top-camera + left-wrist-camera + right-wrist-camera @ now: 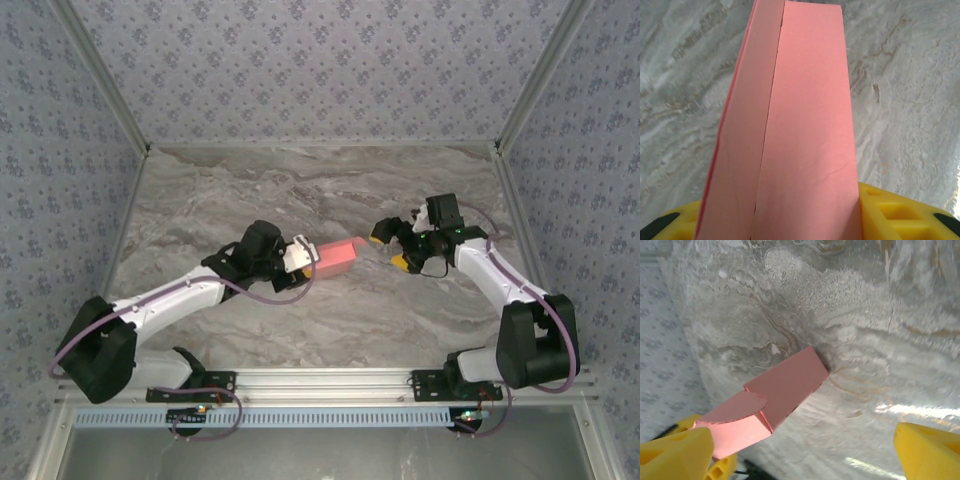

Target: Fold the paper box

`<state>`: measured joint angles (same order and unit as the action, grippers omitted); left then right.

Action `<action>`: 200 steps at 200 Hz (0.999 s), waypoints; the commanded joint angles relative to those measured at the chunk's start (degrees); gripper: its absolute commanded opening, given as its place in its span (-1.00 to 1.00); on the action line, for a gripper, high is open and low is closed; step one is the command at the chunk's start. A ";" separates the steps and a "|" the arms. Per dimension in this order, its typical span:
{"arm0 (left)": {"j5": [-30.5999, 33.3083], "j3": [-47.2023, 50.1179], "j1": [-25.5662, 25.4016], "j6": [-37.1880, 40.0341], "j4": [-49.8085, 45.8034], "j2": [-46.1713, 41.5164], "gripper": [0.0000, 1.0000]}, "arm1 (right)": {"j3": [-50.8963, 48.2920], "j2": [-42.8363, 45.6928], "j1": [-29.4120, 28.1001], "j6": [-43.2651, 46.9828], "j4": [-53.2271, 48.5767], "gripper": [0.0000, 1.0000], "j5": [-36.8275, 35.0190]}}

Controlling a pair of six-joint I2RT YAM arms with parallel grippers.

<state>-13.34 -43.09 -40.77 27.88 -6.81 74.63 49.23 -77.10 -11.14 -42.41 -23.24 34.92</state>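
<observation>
Above the grey marbled surface (300, 190), about midway across, the left gripper (310, 262) has its yellow fingers (890, 215) clamped on one end of a salmon-pink paper box (338, 258), folded long and rectangular. A rounded flap (735, 407) shows at one end. Just beyond, the right gripper (392, 248) hangs with its fingers (927, 450) spread wide, holding nothing.
</observation>
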 commanded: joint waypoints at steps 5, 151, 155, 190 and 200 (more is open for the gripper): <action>-8.56 -0.70 1.97 0.52 -1.85 3.31 -0.10 | 1.53 4.05 -1.79 14.89 0.49 0.81 -5.78; -13.20 -1.67 2.83 7.86 1.55 9.25 0.01 | 6.89 0.72 -17.79 28.54 -2.40 0.11 -17.31; -13.13 -1.77 2.82 7.89 1.49 9.32 0.01 | 7.01 0.75 -18.13 28.09 -2.48 0.08 -17.85; -13.22 -1.73 2.85 7.61 2.83 10.46 0.01 | 8.27 -0.39 -18.83 25.01 -4.34 -0.18 -18.94; -13.08 -1.96 2.81 7.37 2.85 10.74 0.00 | 8.50 -0.67 -18.92 24.36 -5.16 -0.19 -19.57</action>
<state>-25.52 -43.29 -38.24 34.50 -5.19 84.20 55.53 -76.69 -29.67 -15.51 -24.86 17.67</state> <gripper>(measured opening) 0.502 0.414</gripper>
